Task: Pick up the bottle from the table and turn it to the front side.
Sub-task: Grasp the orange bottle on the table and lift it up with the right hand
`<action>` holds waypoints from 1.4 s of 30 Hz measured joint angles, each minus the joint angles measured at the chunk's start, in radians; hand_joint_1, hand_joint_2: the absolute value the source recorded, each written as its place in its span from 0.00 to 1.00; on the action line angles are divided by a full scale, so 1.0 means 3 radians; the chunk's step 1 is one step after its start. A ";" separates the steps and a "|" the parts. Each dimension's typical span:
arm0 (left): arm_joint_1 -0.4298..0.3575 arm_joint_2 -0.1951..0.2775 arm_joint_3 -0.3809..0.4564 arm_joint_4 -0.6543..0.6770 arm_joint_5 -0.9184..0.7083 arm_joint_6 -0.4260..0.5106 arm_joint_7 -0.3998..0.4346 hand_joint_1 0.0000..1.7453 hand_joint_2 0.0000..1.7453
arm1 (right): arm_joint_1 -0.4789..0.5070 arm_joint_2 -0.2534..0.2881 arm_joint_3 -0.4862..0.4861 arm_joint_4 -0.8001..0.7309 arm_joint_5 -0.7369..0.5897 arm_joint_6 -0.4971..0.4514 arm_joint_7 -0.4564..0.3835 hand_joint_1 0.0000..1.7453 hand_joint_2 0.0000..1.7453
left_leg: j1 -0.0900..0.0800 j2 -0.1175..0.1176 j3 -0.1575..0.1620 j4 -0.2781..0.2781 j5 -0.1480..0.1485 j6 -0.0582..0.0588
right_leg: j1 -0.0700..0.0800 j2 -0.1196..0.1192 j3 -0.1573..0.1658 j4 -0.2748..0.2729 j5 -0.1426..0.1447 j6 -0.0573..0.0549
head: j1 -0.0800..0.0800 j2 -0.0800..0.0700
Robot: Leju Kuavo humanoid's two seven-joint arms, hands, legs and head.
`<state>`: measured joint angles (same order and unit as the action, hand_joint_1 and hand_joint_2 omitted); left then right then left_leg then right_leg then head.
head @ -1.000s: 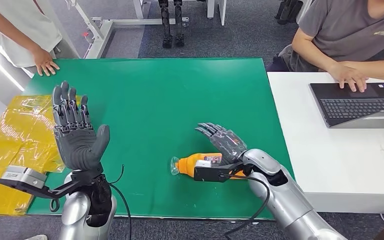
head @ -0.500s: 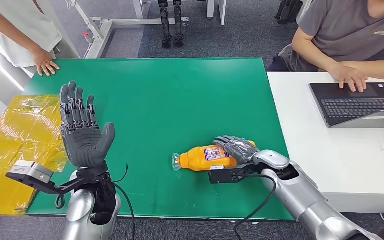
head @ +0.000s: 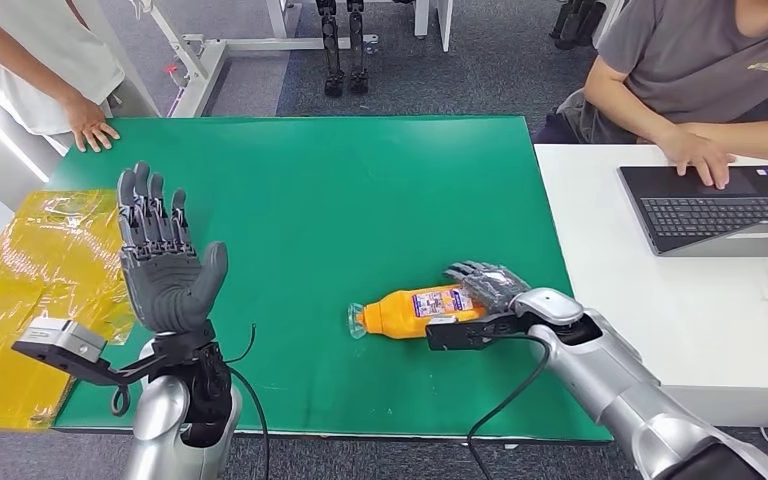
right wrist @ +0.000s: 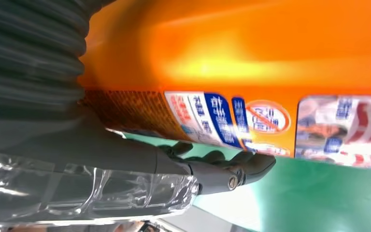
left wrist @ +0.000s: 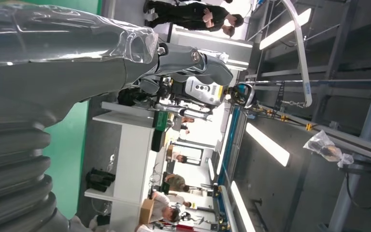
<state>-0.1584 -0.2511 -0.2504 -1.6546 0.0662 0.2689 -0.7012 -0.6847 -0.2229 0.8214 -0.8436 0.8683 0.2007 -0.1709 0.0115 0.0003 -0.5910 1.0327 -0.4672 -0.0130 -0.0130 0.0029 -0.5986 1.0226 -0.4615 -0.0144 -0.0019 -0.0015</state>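
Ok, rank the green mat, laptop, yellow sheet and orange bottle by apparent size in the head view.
1. green mat
2. yellow sheet
3. laptop
4. orange bottle

The orange bottle (right wrist: 251,58) against my right hand (right wrist: 77,140) carries a label with small blue and red print, too blurred to read, plus a red prohibition sign.

Silver arms (head: 625,395), dark grey hands (head: 165,262), black cables (head: 505,400)
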 joint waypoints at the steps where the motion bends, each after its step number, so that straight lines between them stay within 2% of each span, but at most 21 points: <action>1: -0.0001 0.0000 -0.0003 0.0001 0.0000 0.0001 0.0000 0.00 1.00 | -0.0003 -0.0003 0.0006 0.0007 -0.0002 -0.0007 0.0001 0.16 1.00 | 0.0000 0.0000 0.0000 0.0000 0.0000 0.0000 | 0.0000 0.0000 0.0000 0.0000 0.0000 0.0000 | 0.0000 0.0000; 2: -0.0001 0.0000 -0.0005 0.0002 0.0001 0.0003 0.0000 0.00 1.00 | -0.0005 -0.0004 0.0011 0.0013 -0.0003 -0.0014 -0.0002 0.21 1.00 | 0.0000 0.0000 0.0000 0.0000 0.0000 0.0000 | 0.0000 0.0000 0.0000 0.0000 0.0000 0.0000 | 0.0000 0.0000; 6: -0.0002 0.0000 -0.0008 0.0003 0.0009 0.0012 0.0000 0.00 1.00 | -0.0010 -0.0013 0.0030 0.0025 -0.0015 -0.0049 -0.0031 0.93 1.00 | 0.0000 0.0000 0.0000 0.0000 0.0000 0.0000 | 0.0000 0.0000 0.0000 0.0000 0.0000 0.0000 | 0.0000 0.0000; 8: -0.0001 0.0001 -0.0009 0.0003 0.0011 0.0019 0.0000 0.00 1.00 | -0.0015 -0.0016 0.0038 0.0035 -0.0030 -0.0076 -0.0050 1.00 1.00 | 0.0000 0.0000 0.0000 0.0000 0.0000 0.0000 | 0.0000 0.0000 0.0000 0.0000 0.0000 0.0000 | 0.0000 0.0000; 12: -0.0001 0.0003 -0.0010 0.0003 0.0020 0.0024 0.0000 0.00 1.00 | -0.0018 -0.0018 0.0053 0.0061 -0.0082 -0.0232 -0.0146 1.00 1.00 | 0.0000 0.0000 0.0000 0.0000 0.0000 0.0000 | 0.0000 0.0000 0.0000 0.0000 0.0000 0.0000 | 0.0000 0.0000; 16: 0.0000 0.0004 -0.0010 0.0003 0.0021 0.0018 0.0000 0.00 1.00 | -0.0002 -0.0009 0.0050 0.0066 -0.0207 -0.0602 -0.0269 1.00 1.00 | 0.0000 0.0000 -0.0001 0.0000 0.0000 0.0000 | 0.0000 -0.0001 0.0000 0.0001 0.0000 0.0000 | 0.0000 0.0000; 22: 0.0000 0.0005 -0.0010 0.0003 0.0021 0.0010 0.0000 0.00 1.00 | 0.0050 0.0039 0.0005 0.0024 -0.0313 -0.0943 -0.0325 1.00 1.00 | 0.0001 0.0000 -0.0001 0.0000 0.0000 0.0000 | 0.0000 0.0000 0.0000 0.0001 0.0000 0.0000 | 0.0000 0.0000; 27: -0.0001 -0.0001 -0.0008 0.0003 0.0021 0.0041 0.0000 0.00 1.00 | 0.0183 0.0184 -0.0202 -0.0163 -0.0561 -0.1495 -0.0391 1.00 1.00 | 0.0001 0.0000 -0.0001 -0.0001 0.0000 0.0000 | 0.0001 0.0000 -0.0001 0.0002 0.0000 0.0000 | 0.0000 0.0000; 31: 0.0000 -0.0005 -0.0008 0.0003 0.0038 0.0081 0.0000 0.00 1.00 | 0.0350 0.0366 -0.0468 -0.0365 -0.0891 -0.1935 -0.0552 1.00 1.00 | 0.0002 0.0000 -0.0001 -0.0001 0.0000 0.0000 | 0.0001 0.0001 -0.0001 0.0002 0.0000 0.0000 | -0.0001 0.0000; 37: 0.0000 -0.0019 -0.0011 0.0044 0.0115 0.0054 0.0000 0.00 1.00 | 0.0651 0.0579 -0.0748 -0.0651 -0.1270 -0.2327 -0.0924 1.00 1.00 | 0.0001 0.0000 -0.0001 -0.0001 0.0000 0.0000 | 0.0001 0.0000 -0.0001 0.0001 -0.0001 0.0000 | 0.0000 0.0000; 42: -0.0015 -0.0014 -0.0063 0.0197 0.0224 -0.0108 0.0035 0.00 1.00 | 0.0856 0.0697 -0.0835 -0.0870 -0.1406 -0.2513 -0.1166 1.00 1.00 | 0.0000 0.0000 -0.0001 -0.0001 0.0000 0.0000 | 0.0001 0.0000 -0.0002 0.0001 -0.0001 0.0000 | 0.0000 0.0000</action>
<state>-0.1629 -0.2552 -0.2694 -1.5955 0.1332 0.2365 -0.6907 -0.4279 -0.0137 0.5708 -1.1047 0.4466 -0.5532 -0.5207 0.0117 0.0004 -0.5914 1.0323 -0.4673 -0.0130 -0.0128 0.0029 -0.5990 1.0227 -0.4617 -0.0144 -0.0019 -0.0015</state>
